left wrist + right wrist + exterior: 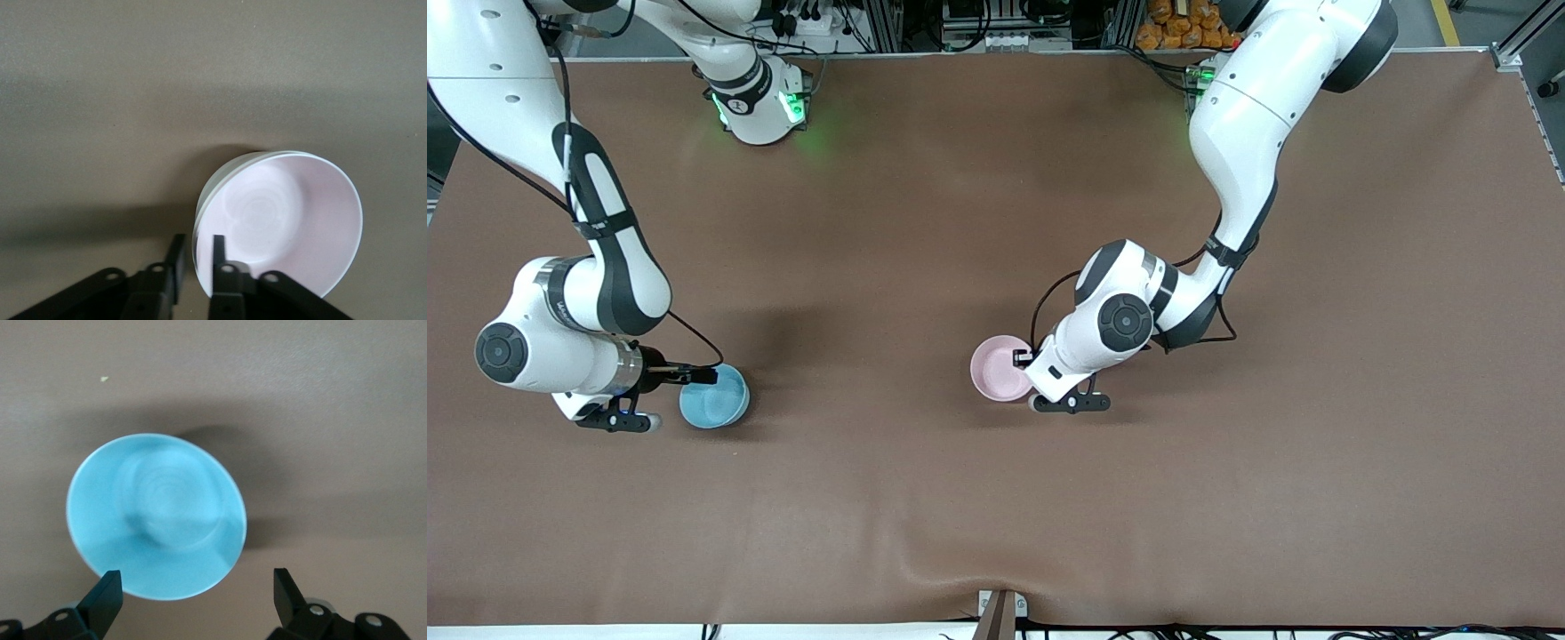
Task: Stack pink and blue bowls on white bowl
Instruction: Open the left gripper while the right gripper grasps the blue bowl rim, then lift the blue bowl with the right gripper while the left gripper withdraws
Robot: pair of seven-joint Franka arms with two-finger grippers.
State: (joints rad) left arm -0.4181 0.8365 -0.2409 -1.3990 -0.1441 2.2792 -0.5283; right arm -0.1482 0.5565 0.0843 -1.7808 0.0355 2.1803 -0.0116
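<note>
left wrist view, item 1: left gripper [197, 243]. jaws narrowly parted and astride the rim of the pink bowl [287, 220], one finger inside the rim and one outside. a sliver of gap shows at the outer finger, so this reads as a loose straddle and not a pinch.

item 2: pink bowl, upright, nested in the white bowl [212, 183], of which only a thin crescent of rim shows beneath. the rim hold suits lowering one bowl squarely into another. clock read on the front view, twelve at the bases: this stack sits near the centre of the table [133, 100], a touch toward six.

item 3: right gripper [195, 590]. jaws spread wide, holding nothing, hovering over the edge of the blue bowl [157, 517] on the side toward the right arm's end. the wide spread and the edge position look like lining up for a rim grasp.

item 4: blue bowl, upright on the bare table, at about eight o'clock from centre, well apart from the stack.

status, judged: pink stacked; blue not yet lifted.
</note>
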